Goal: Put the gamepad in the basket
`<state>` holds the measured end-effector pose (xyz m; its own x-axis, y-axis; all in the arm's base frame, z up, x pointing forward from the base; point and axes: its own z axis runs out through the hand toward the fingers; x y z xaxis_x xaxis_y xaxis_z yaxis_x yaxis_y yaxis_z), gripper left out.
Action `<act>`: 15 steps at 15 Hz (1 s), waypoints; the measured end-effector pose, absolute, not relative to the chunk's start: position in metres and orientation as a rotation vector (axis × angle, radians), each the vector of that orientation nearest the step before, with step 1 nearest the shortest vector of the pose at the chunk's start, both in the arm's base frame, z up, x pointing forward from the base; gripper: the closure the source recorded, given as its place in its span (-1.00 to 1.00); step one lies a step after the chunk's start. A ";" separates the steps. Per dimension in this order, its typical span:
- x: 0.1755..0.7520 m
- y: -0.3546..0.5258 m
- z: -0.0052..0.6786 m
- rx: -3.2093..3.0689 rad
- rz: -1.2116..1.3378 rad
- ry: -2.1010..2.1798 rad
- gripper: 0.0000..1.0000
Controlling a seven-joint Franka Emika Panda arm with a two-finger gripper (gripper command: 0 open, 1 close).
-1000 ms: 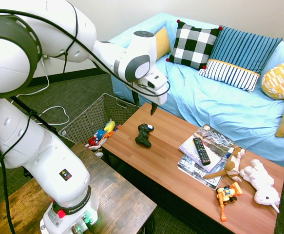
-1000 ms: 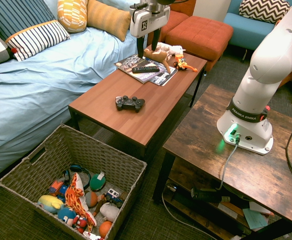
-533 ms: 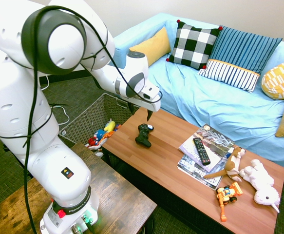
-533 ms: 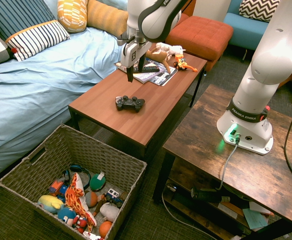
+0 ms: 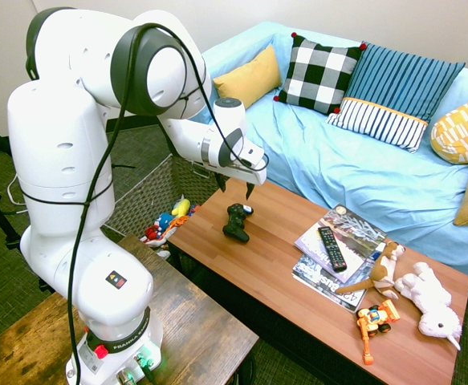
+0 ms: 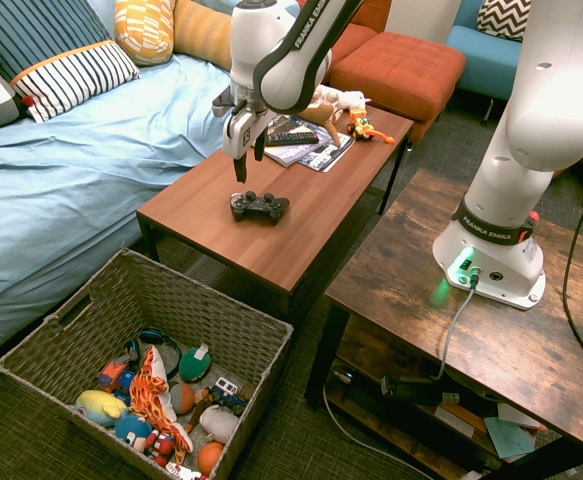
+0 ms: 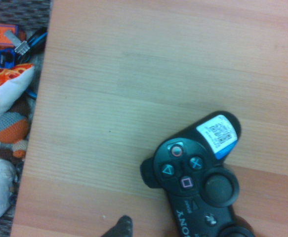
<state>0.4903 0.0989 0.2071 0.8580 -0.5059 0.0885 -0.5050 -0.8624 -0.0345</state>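
A white robot arm (image 5: 77, 152) holds its open hand (image 6: 250, 172) above the gamepad (image 6: 259, 207), which lies on a wood-topped desk (image 5: 278, 249) beside a sofa (image 5: 330, 160) draped in light blue. The hand grips nothing. On the far side of the gamepad from the basket (image 6: 161, 340), a black remote (image 5: 331, 249) rests on magazines (image 5: 314, 277), near a brown-and-white plush (image 5: 384, 269), a white plush (image 5: 430, 301) and an orange toy vehicle (image 5: 374, 319). The woven basket stands on the floor, past the desk's end from the gamepad, holding a yellow toy (image 6: 101, 407), a green ball (image 6: 195, 363) and an orange-and-white plush (image 6: 152, 392). In the wrist view, a label (image 7: 218, 134) with a printed code shows on the gamepad.
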 end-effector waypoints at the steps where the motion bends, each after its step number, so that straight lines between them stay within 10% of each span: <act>1: 0.488 0.102 0.196 -3.028 -0.147 0.793 -1.00; 11: 0.470 0.091 0.100 -3.089 -0.256 0.637 -1.00; 12: 0.472 0.090 0.097 -3.090 -0.254 0.637 1.00; 15: 0.479 0.089 0.094 -3.079 -0.257 0.634 1.00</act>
